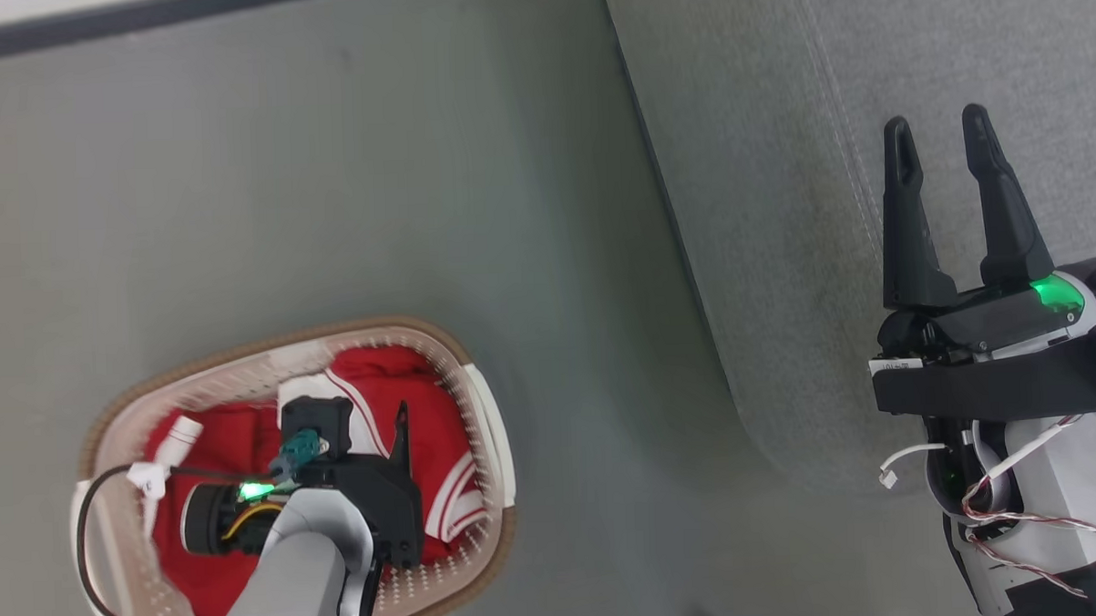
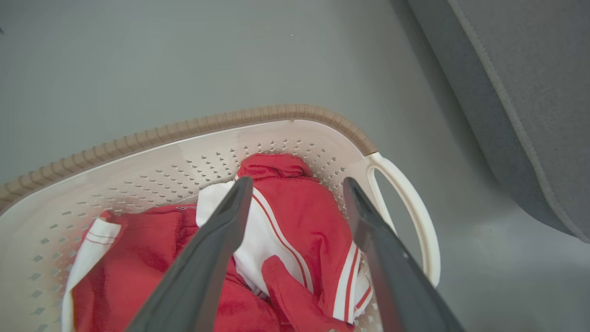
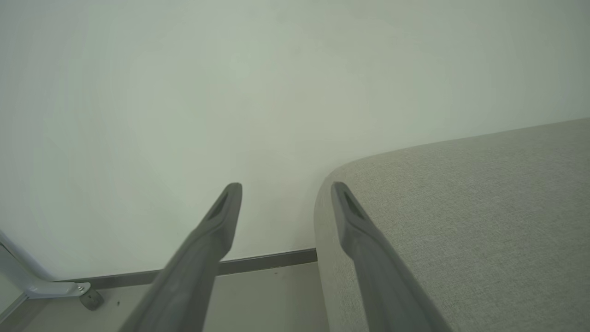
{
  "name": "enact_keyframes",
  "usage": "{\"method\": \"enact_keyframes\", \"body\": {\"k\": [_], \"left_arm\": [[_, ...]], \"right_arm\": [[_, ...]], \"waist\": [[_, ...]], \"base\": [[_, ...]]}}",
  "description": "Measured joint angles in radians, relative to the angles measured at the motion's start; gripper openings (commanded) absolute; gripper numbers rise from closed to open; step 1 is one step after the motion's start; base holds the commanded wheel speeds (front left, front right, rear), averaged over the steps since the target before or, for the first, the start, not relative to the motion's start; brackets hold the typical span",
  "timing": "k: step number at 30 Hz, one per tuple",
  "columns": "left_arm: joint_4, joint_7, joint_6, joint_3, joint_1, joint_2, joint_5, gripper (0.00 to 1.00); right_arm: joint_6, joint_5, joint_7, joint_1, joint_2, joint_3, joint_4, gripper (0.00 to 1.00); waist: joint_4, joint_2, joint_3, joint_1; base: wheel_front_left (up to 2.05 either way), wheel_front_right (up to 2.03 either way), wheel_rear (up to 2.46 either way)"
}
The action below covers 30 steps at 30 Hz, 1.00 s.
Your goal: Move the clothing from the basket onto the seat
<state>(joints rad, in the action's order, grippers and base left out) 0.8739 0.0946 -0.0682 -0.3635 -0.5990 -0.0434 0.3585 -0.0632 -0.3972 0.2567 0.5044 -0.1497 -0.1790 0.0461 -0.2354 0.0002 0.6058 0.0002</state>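
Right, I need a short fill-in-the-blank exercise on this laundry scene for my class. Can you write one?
1. The clothing in the basket is white and ____.
2. The left pincer, pointing into the basket, has its jaws ____.
3. In the head view, the seat lies to the ____ of the basket.
Missing words: red; open; right.

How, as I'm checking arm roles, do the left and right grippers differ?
The left gripper points into the cream perforated plastic basket, at the red-and-white clothing; the right gripper is over the grey fabric seat. The left gripper aims down; the right gripper aims toward the pale wall. Both are open and empty.
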Motion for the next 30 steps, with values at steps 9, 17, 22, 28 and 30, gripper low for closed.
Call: {"method": "enact_keyframes", "body": {"k": [9,17,22,28,30], "left_arm": [[0.081,-0.070,0.008,0.006,-0.104,0.000,0.010,1.00],[0.165,-0.126,0.008,0.027,-0.166,-0.001,0.020,1.00],[0.217,-0.152,0.008,0.034,-0.179,-0.002,0.028,1.00],[0.259,-0.186,0.008,0.037,-0.208,-0.002,0.037,1.00],[0.272,-0.196,0.008,0.040,-0.220,-0.002,0.047,1.00]], "right_arm": [[-0.010,0.000,0.000,0.040,0.026,-0.004,-0.088,1.00],[-0.021,0.000,0.000,0.064,0.034,-0.001,-0.136,1.00],[-0.026,0.000,0.000,0.065,0.036,0.002,-0.139,1.00],[-0.034,0.002,0.000,0.065,0.036,0.002,-0.152,1.00],[-0.034,0.003,0.000,0.065,0.036,0.002,-0.161,1.00]], "waist": [[-0.052,0.0000,0.139,0.0000],[-0.087,0.0000,0.252,0.0000],[-0.103,0.0000,0.298,-0.0001],[-0.110,-0.0001,0.321,-0.0002],[-0.109,-0.0001,0.325,-0.0001]], "base": [[0.00,0.00,0.00],[0.00,0.00,0.00],[0.00,0.00,0.00],[0.00,0.00,0.00],[0.00,0.00,0.00]]}}
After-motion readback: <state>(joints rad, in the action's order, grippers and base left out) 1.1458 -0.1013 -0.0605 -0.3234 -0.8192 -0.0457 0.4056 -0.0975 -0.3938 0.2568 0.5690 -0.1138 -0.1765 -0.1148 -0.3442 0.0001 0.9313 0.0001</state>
